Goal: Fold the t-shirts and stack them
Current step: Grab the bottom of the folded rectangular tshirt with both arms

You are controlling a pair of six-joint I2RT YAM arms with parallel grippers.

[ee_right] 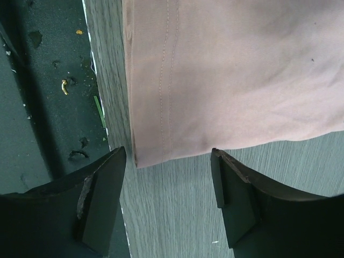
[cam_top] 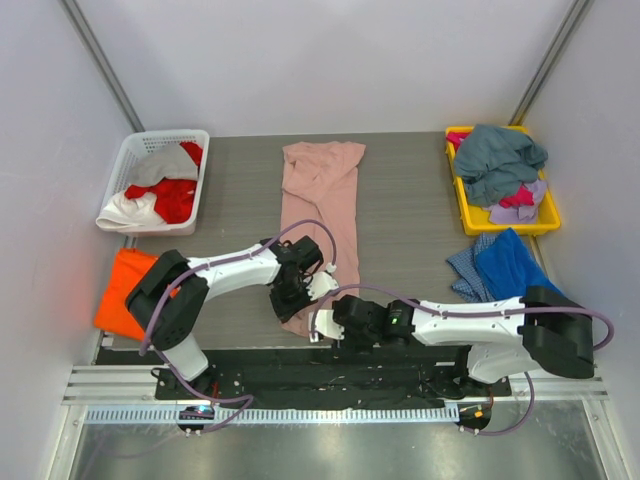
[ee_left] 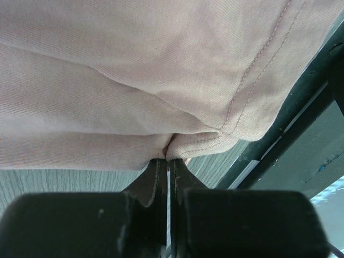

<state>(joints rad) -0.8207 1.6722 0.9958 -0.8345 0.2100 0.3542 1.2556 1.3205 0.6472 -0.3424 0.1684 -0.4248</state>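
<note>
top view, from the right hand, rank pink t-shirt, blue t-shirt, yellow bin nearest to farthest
1. pink t-shirt, middle of the table; its near corner lies right at the right hand.
2. blue t-shirt, off to the right, at the table's right edge.
3. yellow bin, far right corner, behind the blue t-shirt.

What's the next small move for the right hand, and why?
Probably ease the right hand forward and close on the near hem corner of the pink t-shirt. Its jaws stand open with that corner lying flat just ahead of them, ungripped, while the left hand pinches the same shirt.
</note>
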